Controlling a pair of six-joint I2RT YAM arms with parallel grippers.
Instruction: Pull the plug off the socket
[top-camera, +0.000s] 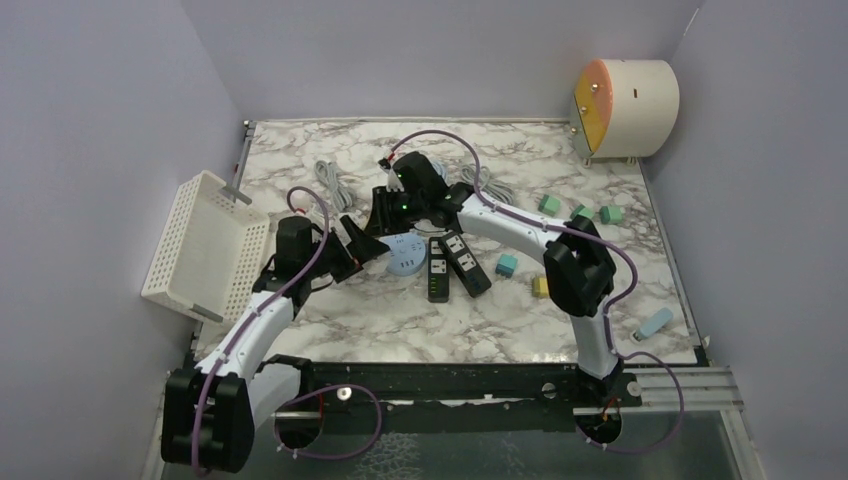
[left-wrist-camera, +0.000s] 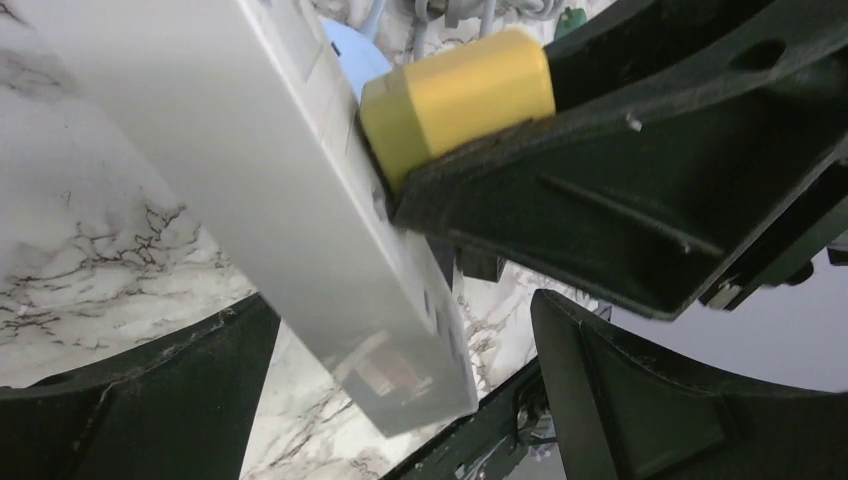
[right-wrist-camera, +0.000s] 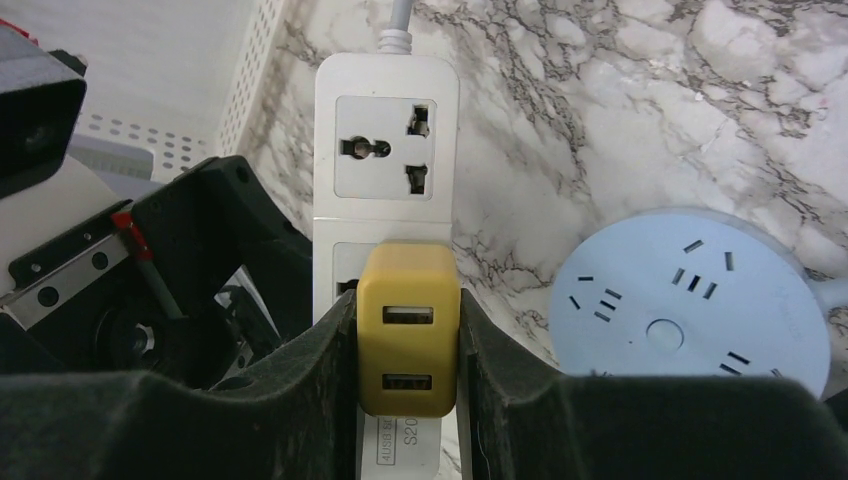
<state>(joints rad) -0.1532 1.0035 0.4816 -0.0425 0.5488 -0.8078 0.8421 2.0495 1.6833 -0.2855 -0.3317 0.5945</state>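
A white power strip (right-wrist-camera: 385, 150) is held up above the marble table with a yellow USB plug (right-wrist-camera: 408, 330) seated in its second socket. My right gripper (right-wrist-camera: 406, 345) is shut on the plug, one pad on each side. In the left wrist view the strip (left-wrist-camera: 250, 170) runs diagonally between my left gripper's fingers (left-wrist-camera: 140, 400), with the plug (left-wrist-camera: 455, 100) and a right finger (left-wrist-camera: 620, 190) above. My left gripper (left-wrist-camera: 400, 390) straddles the strip's end, open, with a gap on the right side. In the top view both grippers (top-camera: 362, 245) (top-camera: 388, 215) meet at the table's middle and hide the strip.
A round pale-blue socket hub (top-camera: 405, 255) lies just right of the strip. Two black power strips (top-camera: 438, 268) (top-camera: 468, 262) lie beside it. A white basket (top-camera: 205, 245) leans at the left edge. Grey cables (top-camera: 330, 185), small coloured blocks (top-camera: 549, 204) and a white cylinder (top-camera: 625, 107) sit further off.
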